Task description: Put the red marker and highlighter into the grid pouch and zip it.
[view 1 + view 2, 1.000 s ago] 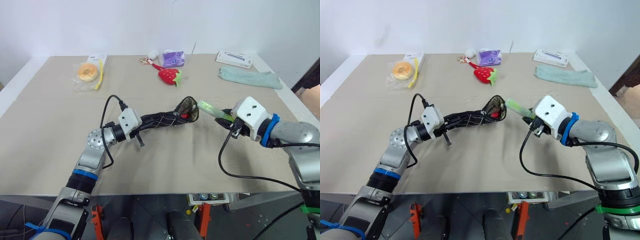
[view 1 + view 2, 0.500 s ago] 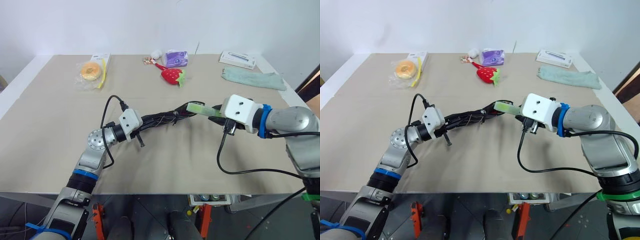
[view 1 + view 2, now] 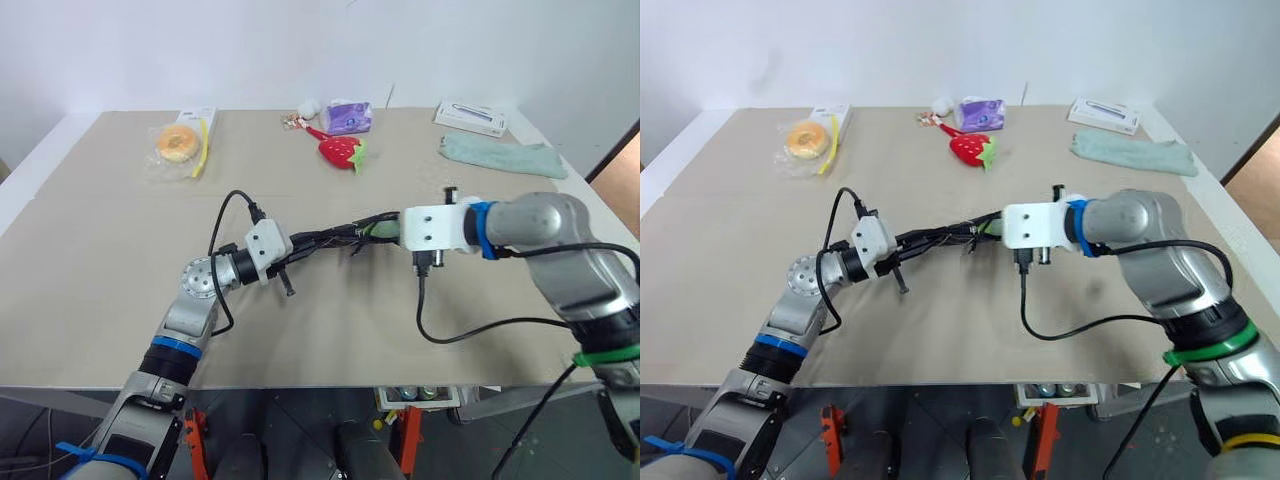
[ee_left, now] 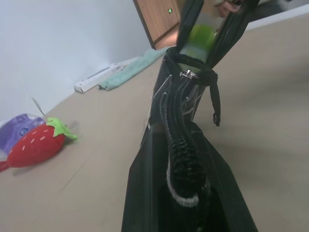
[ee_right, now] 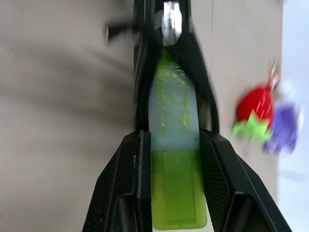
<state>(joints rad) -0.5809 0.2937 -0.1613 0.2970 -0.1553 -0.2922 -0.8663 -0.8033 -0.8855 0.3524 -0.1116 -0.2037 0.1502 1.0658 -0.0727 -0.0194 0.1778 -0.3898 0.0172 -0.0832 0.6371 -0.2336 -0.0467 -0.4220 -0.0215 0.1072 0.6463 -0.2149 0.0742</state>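
Holding the grid pouch (image 3: pixel 325 238) above the table (image 3: pixel 100 260), the left gripper (image 3: pixel 292 242) is clamped on its near end. Farther right, the pouch's open mouth receives the highlighter (image 5: pixel 175 159), pinched between the right gripper's (image 5: pixel 171 186) fingers (image 5: pixel 131 186), clear cap foremost. A strawberry toy (image 3: pixel 340 151) lies beyond.

Silver arms, blue bands, white wrist blocks, black cables, black pincers (image 5: pixel 169 188)

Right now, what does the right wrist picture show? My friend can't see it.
Two black fingers pinch the lime-green highlighter, its clear cap poking into the black grid pouch. A red plush strawberry lies on the table beyond.
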